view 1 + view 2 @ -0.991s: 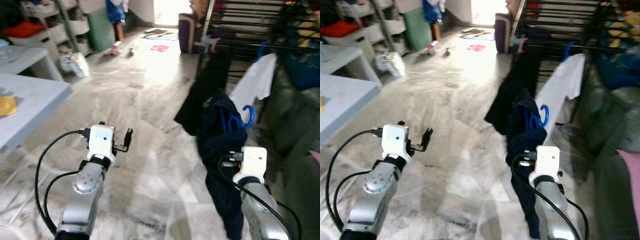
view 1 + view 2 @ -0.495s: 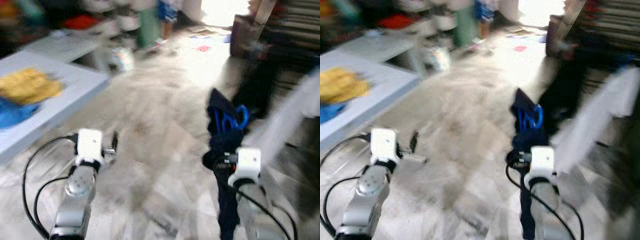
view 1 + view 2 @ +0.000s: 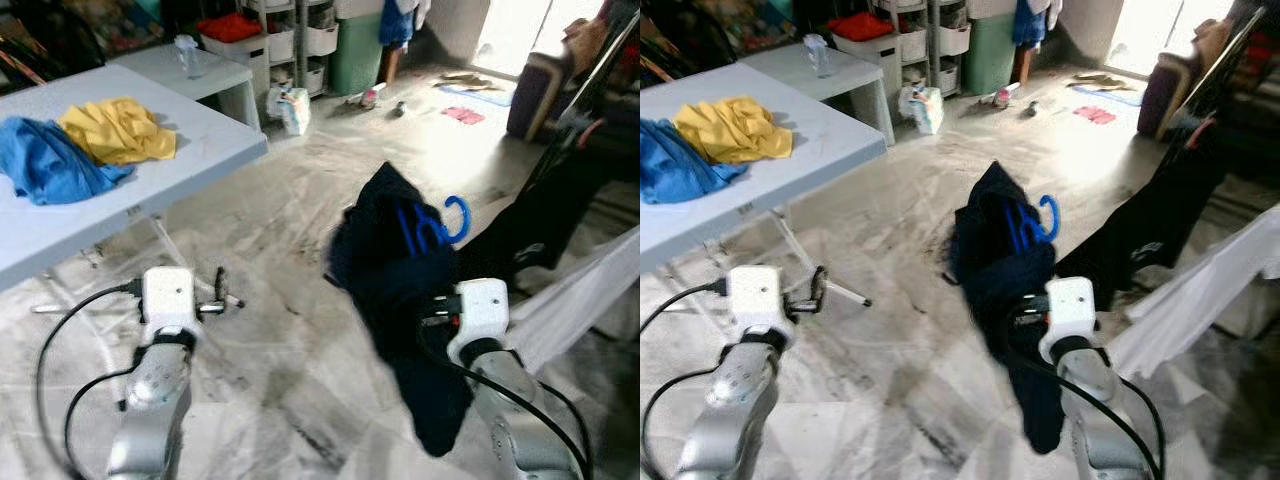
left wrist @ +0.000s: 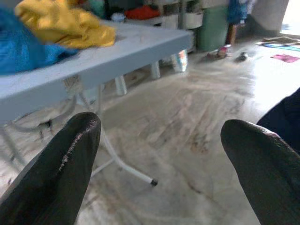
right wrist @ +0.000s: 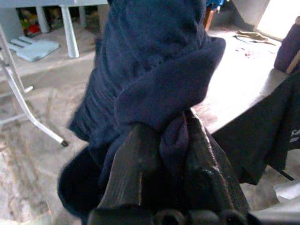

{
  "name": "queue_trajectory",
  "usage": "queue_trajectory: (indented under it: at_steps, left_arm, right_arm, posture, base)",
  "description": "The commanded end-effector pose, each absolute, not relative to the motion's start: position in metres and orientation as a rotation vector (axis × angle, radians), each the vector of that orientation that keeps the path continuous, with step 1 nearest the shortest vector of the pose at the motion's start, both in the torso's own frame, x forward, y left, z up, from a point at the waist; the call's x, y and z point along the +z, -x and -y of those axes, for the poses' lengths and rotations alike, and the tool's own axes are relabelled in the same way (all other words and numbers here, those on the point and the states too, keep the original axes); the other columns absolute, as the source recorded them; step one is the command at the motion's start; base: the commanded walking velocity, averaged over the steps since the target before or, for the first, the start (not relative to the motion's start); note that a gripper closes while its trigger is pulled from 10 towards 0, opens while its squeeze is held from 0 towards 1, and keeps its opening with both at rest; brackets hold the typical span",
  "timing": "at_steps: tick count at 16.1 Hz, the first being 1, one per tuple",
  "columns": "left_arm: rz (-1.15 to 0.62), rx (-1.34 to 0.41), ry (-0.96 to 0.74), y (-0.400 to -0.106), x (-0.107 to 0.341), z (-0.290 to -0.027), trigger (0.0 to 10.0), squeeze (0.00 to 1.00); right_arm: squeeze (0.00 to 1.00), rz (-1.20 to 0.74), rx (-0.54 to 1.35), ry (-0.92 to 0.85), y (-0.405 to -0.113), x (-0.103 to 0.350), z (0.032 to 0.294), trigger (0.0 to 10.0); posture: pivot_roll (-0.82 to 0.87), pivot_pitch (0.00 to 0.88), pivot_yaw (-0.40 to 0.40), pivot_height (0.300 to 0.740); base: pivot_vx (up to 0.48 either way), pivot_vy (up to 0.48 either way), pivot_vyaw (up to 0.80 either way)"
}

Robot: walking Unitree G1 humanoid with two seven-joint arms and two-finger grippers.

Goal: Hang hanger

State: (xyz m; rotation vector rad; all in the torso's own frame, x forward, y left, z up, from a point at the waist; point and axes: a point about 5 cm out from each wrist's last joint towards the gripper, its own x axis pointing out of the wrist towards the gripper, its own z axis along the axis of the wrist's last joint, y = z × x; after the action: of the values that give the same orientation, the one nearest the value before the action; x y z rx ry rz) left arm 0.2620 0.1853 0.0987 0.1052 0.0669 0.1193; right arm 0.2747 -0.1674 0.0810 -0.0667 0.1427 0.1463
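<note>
Tabletop: on the robot's left, carrying a blue cloth and a yellow cloth.
Garment: dark navy, draped on a blue hanger, raised over the floor.
Right gripper: fingers clamped on the garment.
Left gripper: fingers spread apart, empty.

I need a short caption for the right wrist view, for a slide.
Right gripper shut on a dark blue garment, held above the marble floor near a table leg.
</note>
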Motion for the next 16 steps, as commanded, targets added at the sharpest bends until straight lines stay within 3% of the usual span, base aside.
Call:
queue_trajectory:
  at_steps: [1, 9, 16]
  left_arm:
    - [-0.072, 0.149, -0.113, -0.259, 0.099, -0.19, 10.0, 0.0]
    - [-0.069, 0.079, -0.13, -0.267, 0.102, -0.181, 10.0, 0.0]
    - [-0.111, -0.104, -0.144, -0.279, 0.098, -0.159, 10.0, 0.0]
  right_arm:
    - [0.0, -0.085, 0.185, 0.065, -0.282, 0.094, 0.159, 10.0]
    - [0.0, -0.054, 0.21, 0.081, -0.284, 0.1, 0.154, 10.0]
    - [0.0, -0.052, 0.158, 0.038, -0.277, 0.097, 0.156, 10.0]
  posture:
    - [0.08, 0.0, -0.096, 0.74]
    - [0.03, 0.0, -0.051, 0.74]
    - [0.01, 0.0, 0.022, 0.74]
  base:
    - [0.0, 0.0, 0.0]
    - [0.0, 0.0, 0.7]
    - [0.0, 0.0, 0.8]
